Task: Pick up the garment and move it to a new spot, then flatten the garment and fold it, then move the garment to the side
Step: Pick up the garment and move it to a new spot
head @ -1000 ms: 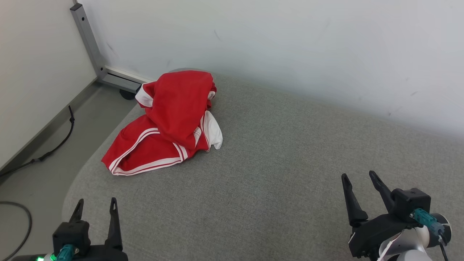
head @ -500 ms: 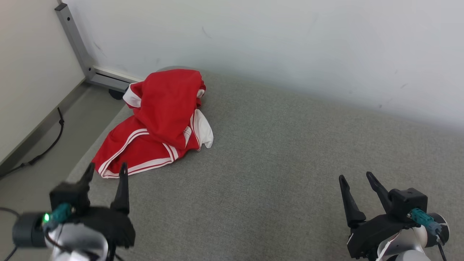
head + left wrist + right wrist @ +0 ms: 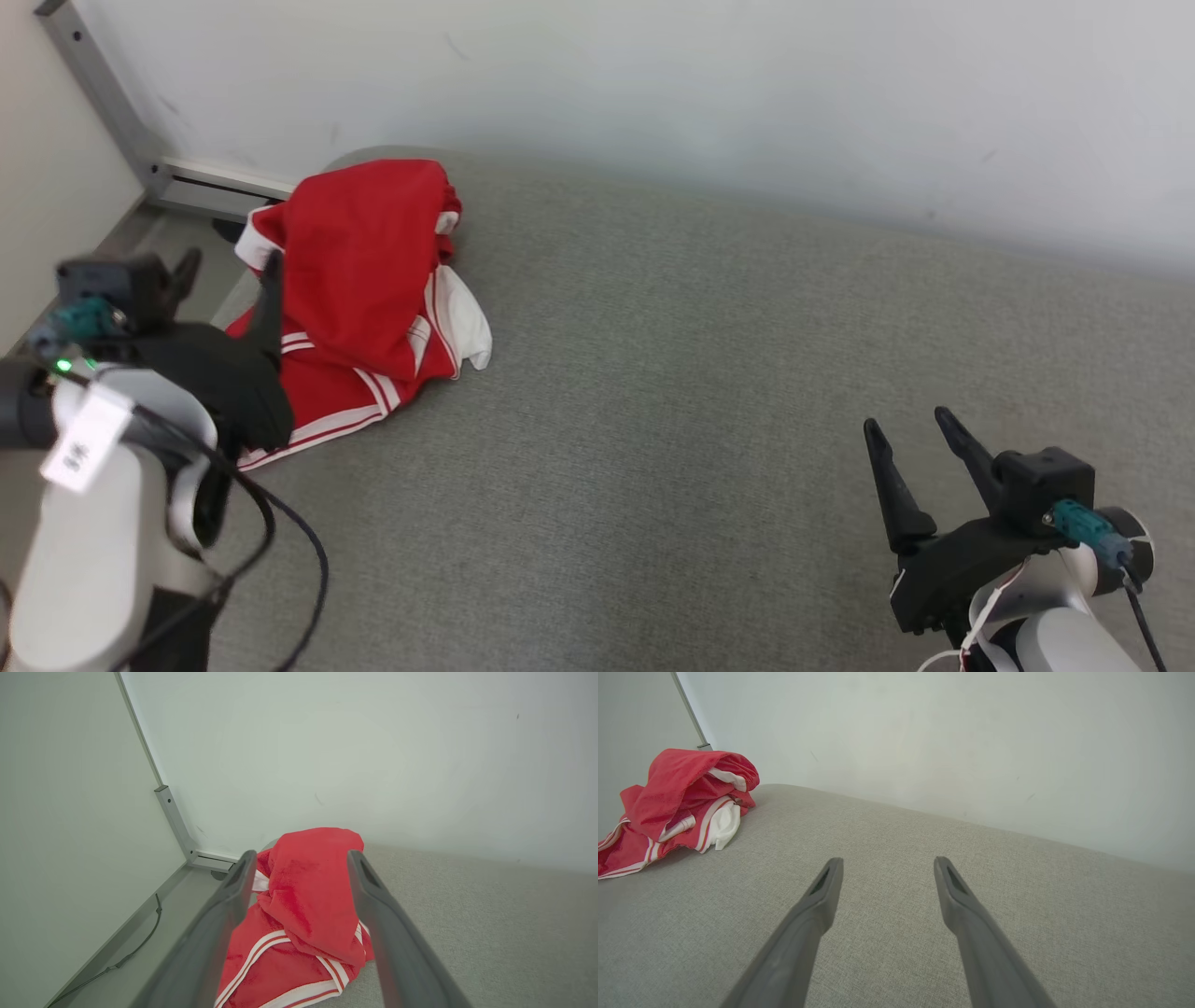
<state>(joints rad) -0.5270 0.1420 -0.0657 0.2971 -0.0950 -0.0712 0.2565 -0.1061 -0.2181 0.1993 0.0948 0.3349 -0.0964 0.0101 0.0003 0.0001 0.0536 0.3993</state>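
Red garment (image 3: 359, 261) crumpled, left hand (image 3: 232, 259) wide beside it, right hand (image 3: 907, 419) wide, well apart

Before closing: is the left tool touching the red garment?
Cannot tell. In the head view the left tool overlaps the red garment; the left wrist view frames it between open fingers, neither showing contact or gap.

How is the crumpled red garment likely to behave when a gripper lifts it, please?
Probably floppy: the red garment lies in soft folds, so it should drape and unfurl. Likely light, being thin cloth. Its bunched layers may separate.
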